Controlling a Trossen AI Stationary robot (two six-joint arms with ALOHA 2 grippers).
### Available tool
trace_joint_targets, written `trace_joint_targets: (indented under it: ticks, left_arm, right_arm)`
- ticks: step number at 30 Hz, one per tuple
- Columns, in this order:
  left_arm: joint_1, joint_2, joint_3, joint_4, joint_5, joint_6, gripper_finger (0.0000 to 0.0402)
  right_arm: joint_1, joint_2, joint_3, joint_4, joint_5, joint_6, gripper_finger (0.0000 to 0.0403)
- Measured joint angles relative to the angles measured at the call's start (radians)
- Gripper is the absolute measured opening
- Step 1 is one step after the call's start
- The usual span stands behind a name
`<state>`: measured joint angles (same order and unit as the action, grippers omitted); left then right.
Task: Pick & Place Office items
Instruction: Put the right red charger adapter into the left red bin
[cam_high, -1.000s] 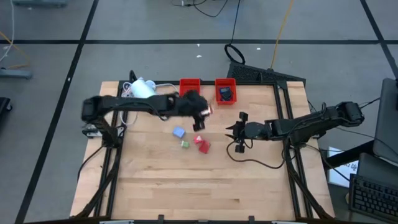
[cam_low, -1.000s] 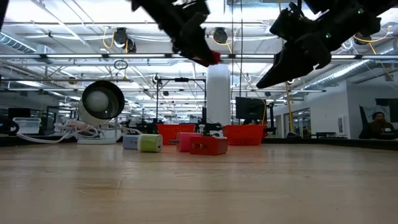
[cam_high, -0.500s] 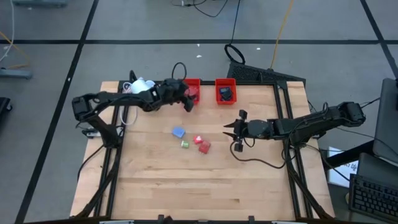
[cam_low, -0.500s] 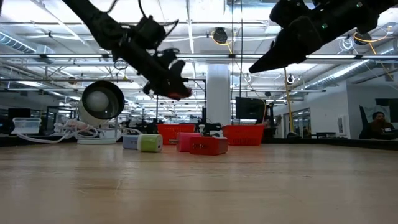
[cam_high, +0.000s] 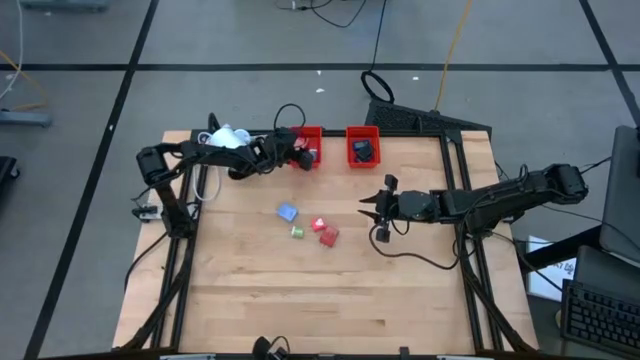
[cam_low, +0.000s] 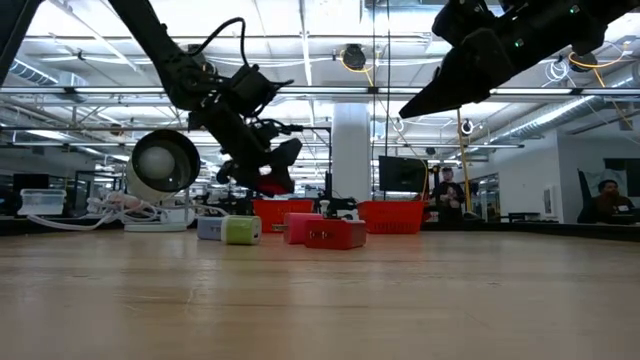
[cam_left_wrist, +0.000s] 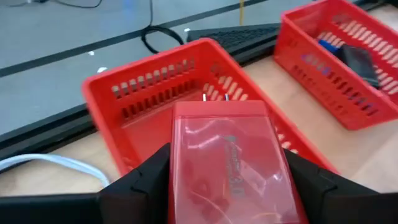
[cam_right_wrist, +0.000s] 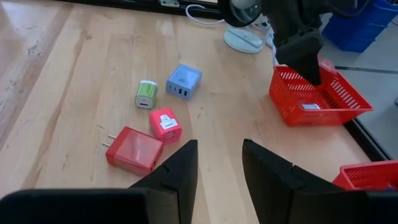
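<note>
My left gripper (cam_high: 299, 158) is shut on a red see-through charger block (cam_left_wrist: 230, 162) and hangs just over the left red tray (cam_high: 307, 136); the low view shows it (cam_low: 270, 172) above the table. My right gripper (cam_high: 373, 212) is open and holds nothing; it hovers right of the loose pieces. A blue piece (cam_high: 287, 212), a green one (cam_high: 297, 232), a small red one (cam_high: 319, 224) and a larger red one (cam_high: 329, 237) lie flat on the wood. The right red tray (cam_high: 362, 145) holds a black piece (cam_high: 364, 151). My left gripper pinches the red charger block between its two fingers (cam_left_wrist: 146, 177), one on each long side face (cam_left_wrist: 180, 155). The fingers come from the table's left, slanting down. The block is lifted clear, and its two prongs (cam_left_wrist: 214, 97) point ahead toward the left tray (cam_left_wrist: 143, 93).
A white lamp-like device (cam_high: 228, 140) with cables stands at the far left corner, close behind my left arm. The two trays sit side by side at the far edge. The near half of the wooden table (cam_high: 330, 300) is bare wood.
My left gripper, still shut on the red block, has moved from above the table's middle toward the far edge and slightly left. It has come down until it hangs over the left red tray. The right arm has stayed where it was.
</note>
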<state>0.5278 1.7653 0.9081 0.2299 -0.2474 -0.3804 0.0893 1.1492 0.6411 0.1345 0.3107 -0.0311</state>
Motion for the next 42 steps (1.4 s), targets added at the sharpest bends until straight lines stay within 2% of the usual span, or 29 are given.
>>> trace_joint_targets:
  ticks: [12,26,28,31,34,36,42]
  left_arm:
    - [-0.035,0.078,0.001,0.034,0.011,-0.077,0.021]
    - [-0.045,0.072,0.001,0.035,0.011,-0.097,0.021]
    - [-0.045,0.072,0.001,0.034,0.011,-0.097,0.0243]
    - [-0.045,0.072,0.001,0.038,0.011,-0.096,0.032]
    - [-0.046,0.072,0.001,0.038,0.013,-0.096,0.0378]
    - [-0.045,0.072,0.001,0.037,0.013,-0.097,0.039]
    - [-0.045,0.064,0.001,0.039,0.057,-0.097,0.0364]
  right_arm:
    - [-0.001,0.0,0.0,0.004,0.0,-0.006,0.0116]
    - [-0.001,0.0,0.0,0.004,-0.001,0.0,0.0116]
    - [-0.001,0.0,0.0,0.004,-0.001,0.0,0.0116]
    - [-0.001,0.0,0.0,0.004,-0.001,0.001,0.0116]
    - [-0.001,0.0,0.0,0.004,-0.001,0.001,0.0116]
    - [-0.001,0.0,0.0,0.004,-0.001,0.001,0.0116]
    - [-0.001,0.0,0.0,0.004,-0.001,0.001,0.0116]
